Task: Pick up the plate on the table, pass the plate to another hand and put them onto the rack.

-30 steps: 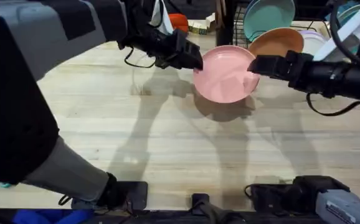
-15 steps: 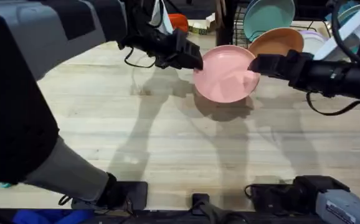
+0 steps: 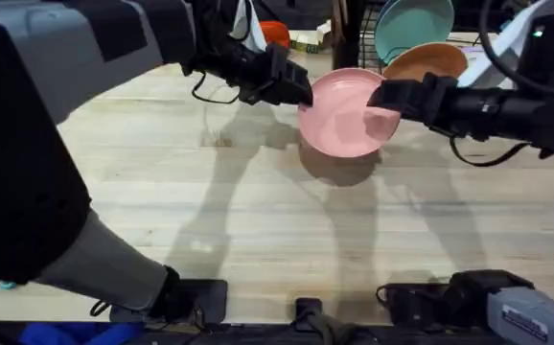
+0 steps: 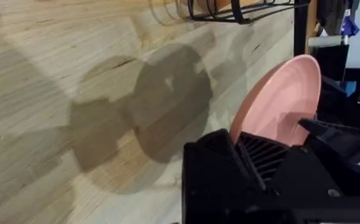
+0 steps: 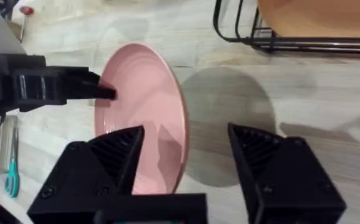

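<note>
The plate (image 3: pixel 346 113) is off the table (image 3: pixel 258 211), held on edge in the air near the rack (image 3: pixel 406 43). The left tool (image 3: pixel 301 94) pinches its rim; the right tool (image 5: pixel 186 140) is spread around the opposite edge, not closed. Handover and racking remain.

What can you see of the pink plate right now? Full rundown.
The plate is round, shallow, plain pale pink with a raised rim and a matte look. It is off the table, tilted up, its shadow on the wood below, just in front of the rack. The left gripper pinches its rim on one side. The right gripper is open, its fingers straddling the opposite rim; contact there is not clear. No chips or marks show.
</note>
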You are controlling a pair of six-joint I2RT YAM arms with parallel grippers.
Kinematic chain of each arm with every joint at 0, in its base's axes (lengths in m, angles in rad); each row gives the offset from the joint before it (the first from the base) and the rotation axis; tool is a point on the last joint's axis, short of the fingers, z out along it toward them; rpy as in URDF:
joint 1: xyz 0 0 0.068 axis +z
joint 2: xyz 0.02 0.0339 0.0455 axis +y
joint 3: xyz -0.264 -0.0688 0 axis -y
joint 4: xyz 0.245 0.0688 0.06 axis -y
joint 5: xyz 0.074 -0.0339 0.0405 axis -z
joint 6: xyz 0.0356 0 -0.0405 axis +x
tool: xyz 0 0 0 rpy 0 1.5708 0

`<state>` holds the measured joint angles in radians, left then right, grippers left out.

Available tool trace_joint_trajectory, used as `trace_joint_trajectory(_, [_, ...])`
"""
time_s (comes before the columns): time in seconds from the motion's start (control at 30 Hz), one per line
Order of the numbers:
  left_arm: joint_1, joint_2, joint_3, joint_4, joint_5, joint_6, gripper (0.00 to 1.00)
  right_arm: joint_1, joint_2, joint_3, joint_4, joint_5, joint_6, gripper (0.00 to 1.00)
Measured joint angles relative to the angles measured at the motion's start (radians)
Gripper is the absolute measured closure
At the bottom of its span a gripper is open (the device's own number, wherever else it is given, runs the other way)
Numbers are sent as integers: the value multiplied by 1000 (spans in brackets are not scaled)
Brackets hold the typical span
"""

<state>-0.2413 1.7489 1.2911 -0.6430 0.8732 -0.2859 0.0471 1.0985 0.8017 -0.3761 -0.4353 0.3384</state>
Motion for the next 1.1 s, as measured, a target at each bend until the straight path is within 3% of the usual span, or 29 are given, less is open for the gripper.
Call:
trace_joint_trajectory(0.3, [0,0,0,0,2,0,960,7,8,0,4,0,3,321])
trace_joint_trajectory(1.1, [0,0,0,4,2,-3,960,-25,-52,18,-22,0,6,483])
